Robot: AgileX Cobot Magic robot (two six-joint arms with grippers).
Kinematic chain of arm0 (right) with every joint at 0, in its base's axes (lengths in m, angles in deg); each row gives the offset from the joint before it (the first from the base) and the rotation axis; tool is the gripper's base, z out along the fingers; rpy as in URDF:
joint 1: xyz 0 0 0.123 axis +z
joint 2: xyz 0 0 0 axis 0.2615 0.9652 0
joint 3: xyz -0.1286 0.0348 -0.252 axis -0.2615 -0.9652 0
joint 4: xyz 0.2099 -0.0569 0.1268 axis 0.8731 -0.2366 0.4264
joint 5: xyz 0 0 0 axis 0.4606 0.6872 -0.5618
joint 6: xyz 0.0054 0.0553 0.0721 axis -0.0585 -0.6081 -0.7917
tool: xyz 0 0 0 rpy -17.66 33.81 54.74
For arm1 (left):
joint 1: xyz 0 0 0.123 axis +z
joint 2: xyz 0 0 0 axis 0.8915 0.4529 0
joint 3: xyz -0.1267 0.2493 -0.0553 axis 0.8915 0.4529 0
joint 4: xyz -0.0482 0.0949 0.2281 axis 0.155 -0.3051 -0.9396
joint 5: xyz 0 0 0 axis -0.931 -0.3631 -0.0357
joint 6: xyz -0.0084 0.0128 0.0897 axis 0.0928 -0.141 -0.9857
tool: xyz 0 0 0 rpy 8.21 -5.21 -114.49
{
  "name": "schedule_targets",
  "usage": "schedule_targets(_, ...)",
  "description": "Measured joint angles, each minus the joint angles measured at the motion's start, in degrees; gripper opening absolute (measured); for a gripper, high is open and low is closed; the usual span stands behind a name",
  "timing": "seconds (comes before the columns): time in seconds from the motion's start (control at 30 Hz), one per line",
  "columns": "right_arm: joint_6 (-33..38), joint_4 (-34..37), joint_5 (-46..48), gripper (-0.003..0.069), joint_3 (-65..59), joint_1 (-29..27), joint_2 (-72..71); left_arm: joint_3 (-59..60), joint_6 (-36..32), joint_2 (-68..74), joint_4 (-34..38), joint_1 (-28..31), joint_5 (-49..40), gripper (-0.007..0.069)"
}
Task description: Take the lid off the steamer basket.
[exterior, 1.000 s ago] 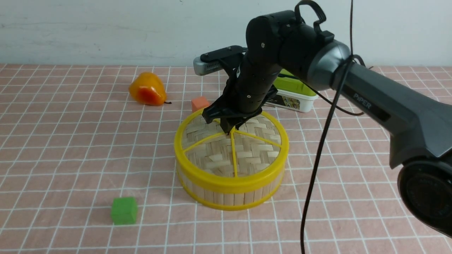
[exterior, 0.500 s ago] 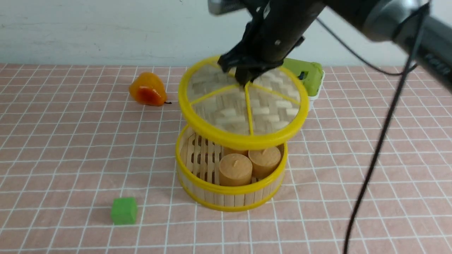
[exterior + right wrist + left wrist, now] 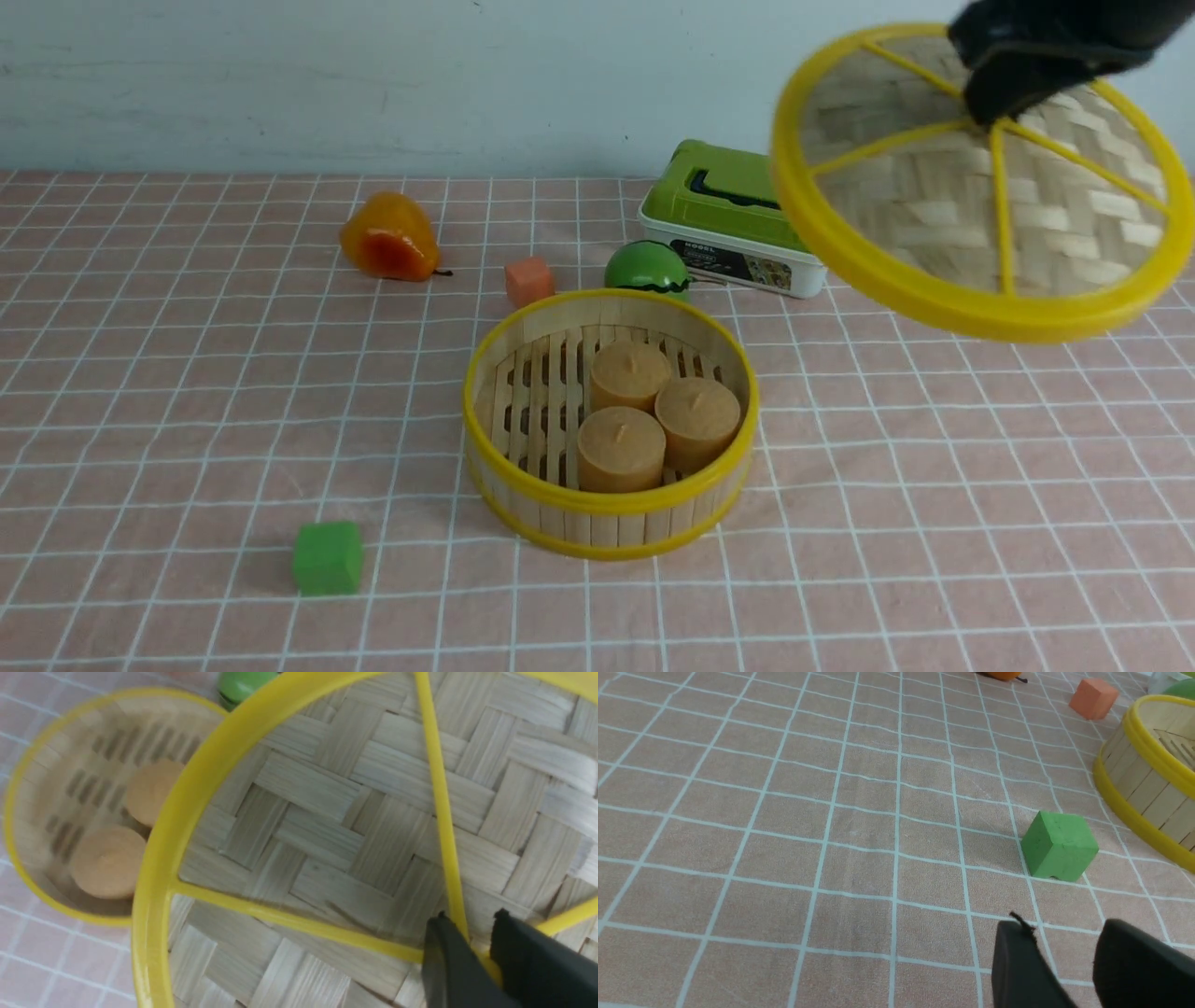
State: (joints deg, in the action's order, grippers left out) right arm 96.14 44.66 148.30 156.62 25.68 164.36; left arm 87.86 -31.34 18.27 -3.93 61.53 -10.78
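Note:
The lid [image 3: 980, 196], woven bamboo with a yellow rim and spokes, hangs tilted in the air at the upper right, well clear of the steamer basket [image 3: 523, 392]. My right gripper [image 3: 1004, 103] is shut on the lid's centre knob; in the right wrist view the gripper [image 3: 481, 933] pinches the yellow knob of the lid [image 3: 355, 812]. The open basket shows in that view too [image 3: 28, 812], and its wall shows in the left wrist view [image 3: 1143, 788]. Three tan cylinders [image 3: 653, 411] stand inside it. My left gripper [image 3: 1059, 933] is open and empty, low over the cloth.
A green cube [image 3: 328, 556] lies in front of the basket on the left, near my left gripper [image 3: 1059, 845]. An orange cube [image 3: 529, 280], a green ball [image 3: 646, 269], an orange pear [image 3: 388, 237] and a white box with green lid [image 3: 728, 219] sit behind the basket.
The right gripper has lifted the lid off the basket and carried it up and to the right. The basket now stands open with the three cylinders showing.

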Motion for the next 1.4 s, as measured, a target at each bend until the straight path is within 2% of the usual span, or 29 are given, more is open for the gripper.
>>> schedule_targets(0.1, 0.19, -0.22, -1.95, 0.0078, -8.06, -3.14, -1.17, 0.0, 0.0, 0.0, 0.0, 0.0, 0.0, 0.0239)
schedule_targets(0.33, 0.32, 1.18, -20.44, 0.0078, -25.3, -4.82, 2.14, 0.0, 0.0, 0.0, 0.0, 0.0, 0.0, 0.0239)
schedule_targets(0.5, 0.36, 1.25, -27.32, 0.0078, -27.32, -4.82, 8.81, 0.0, 0.0, 0.0, 0.05, 0.0, 0.0, 0.0239)
schedule_targets(0.8, 0.36, 2.63, -33.16, 0.0088, -27.38, -4.82, 16.06, 0.0, 0.0, 0.0, 0.05, 0.0, 0.0, 0.0239)
schedule_targets(0.87, 0.36, 2.83, -33.73, 0.0106, -27.38, -4.82, 16.15, 0.0, 0.0, 0.0, 0.05, 0.0, 0.0, 0.0239)
schedule_targets(0.97, 0.36, 3.4, -34.3, 0.0198, -27.38, -4.82, 16.15, 0.0, 0.0, 0.0, 0.05, 0.0, 0.0, 0.0239)
schedule_targets(1.0, 0.36, 3.4, -34.23, 0.0206, -27.38, -4.82, 16.15, 0.0, 0.0, 0.0, 0.05, 0.0, 0.0, 0.0239)
schedule_targets(1.07, 0.36, 3.72, -33.57, 0.0286, -27.38, -4.82, 15.29, 0.0, 0.0, 0.0, 0.05, 0.0, 0.0, 0.0239)
schedule_targets(1.17, 0.42, 3.84, -32.17, 0.0327, -27.43, -4.82, 11.47, 0.0, 0.0, 0.0, 0.05, 0.0, 0.0, 0.0239)
schedule_targets(1.23, 0.42, 3.96, -31.78, 0.0323, -27.43, -4.82, 8.93, 0.0, 0.0, 0.0, 0.05, 0.0, 0.0, 0.0239)
schedule_targets(1.33, 1.38, 4.49, -30.7, 0.0261, -27.43, -4.82, 1.07, 0.0, 0.0, 0.0, 0.05, 0.0, 0.0, 0.0239)
schedule_targets(1.4, 3.34, 5.98, -30.5, 0.018, -28.25, -4.82, -6.66, 0.0, 0.0, 0.0, 0.05, 0.0, 0.0, 0.0239)
